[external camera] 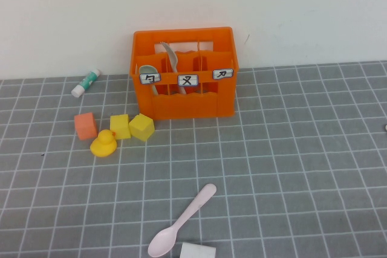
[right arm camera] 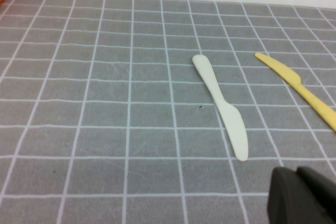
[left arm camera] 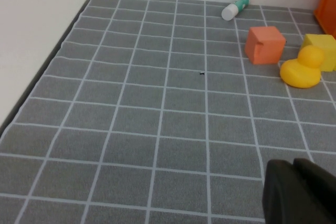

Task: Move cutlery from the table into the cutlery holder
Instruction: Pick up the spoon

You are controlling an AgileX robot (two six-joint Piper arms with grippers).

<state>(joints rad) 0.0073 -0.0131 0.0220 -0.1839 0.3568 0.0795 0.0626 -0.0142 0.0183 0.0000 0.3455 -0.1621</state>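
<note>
Nearest the lens, a white block [external camera: 198, 250] sits at the table's [external camera: 302, 167] front edge, just right of the bowl of the pale pink spoon [external camera: 181, 222]; that spoon lies flat well in front of the orange cutlery holder [external camera: 184, 74], handle angled toward it; inside the holder a mint-green spoon [external camera: 149, 75] and a grey-green fork [external camera: 172, 60] already stand in the left compartments; left of the holder sit a glue stick [external camera: 85, 83], an orange cube [external camera: 85, 125], two yellow blocks [external camera: 132, 127] and a yellow duck [external camera: 104, 144]; a white knife [right arm camera: 220, 106] and a yellow knife [right arm camera: 299, 90] also wait on the grid, seen only from the right wrist; both arms hang back, left gripper [left arm camera: 299, 192] closed over bare grid short of the duck, right gripper [right arm camera: 302, 195] closed just short of the white knife; the likely hazard: thin, flat plastic may skid from a low pinch, and the white block crowds the spoon's bowl.
</note>
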